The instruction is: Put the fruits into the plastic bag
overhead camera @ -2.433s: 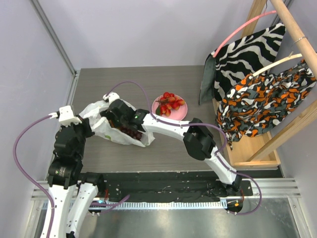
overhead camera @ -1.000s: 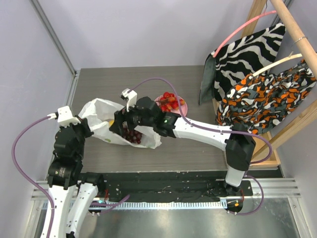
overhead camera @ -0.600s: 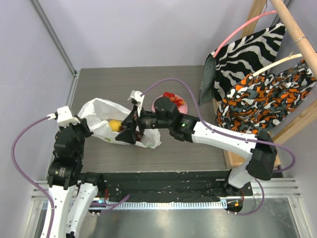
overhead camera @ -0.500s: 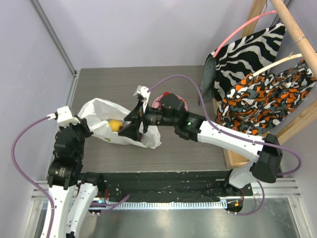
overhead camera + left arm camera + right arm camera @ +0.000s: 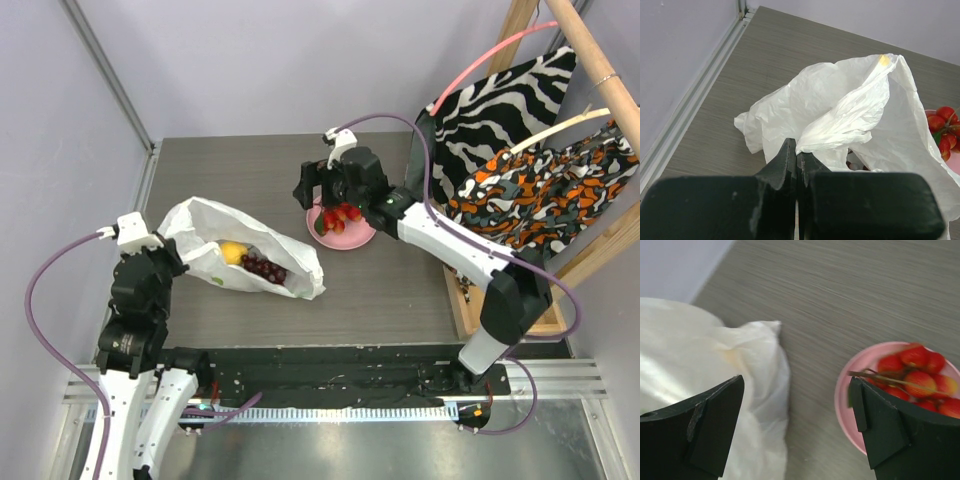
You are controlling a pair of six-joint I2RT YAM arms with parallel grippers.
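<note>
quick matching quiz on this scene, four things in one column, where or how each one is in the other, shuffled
1. grape bunch
2. red fruits
3. left pincer
4. right pincer

a. open, holding nothing
b. inside the plastic bag
c. shut on the plastic bag
d. on the pink plate

Pairs: 1-b, 2-d, 3-c, 4-a

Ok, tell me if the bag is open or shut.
Open: the plastic bag gapes, lemon and grape bunch showing inside, while the left tool pinches a fold of it.

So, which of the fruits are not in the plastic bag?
The red fruits on the pink plate; the lemon and grape bunch lie inside the plastic bag.
</note>
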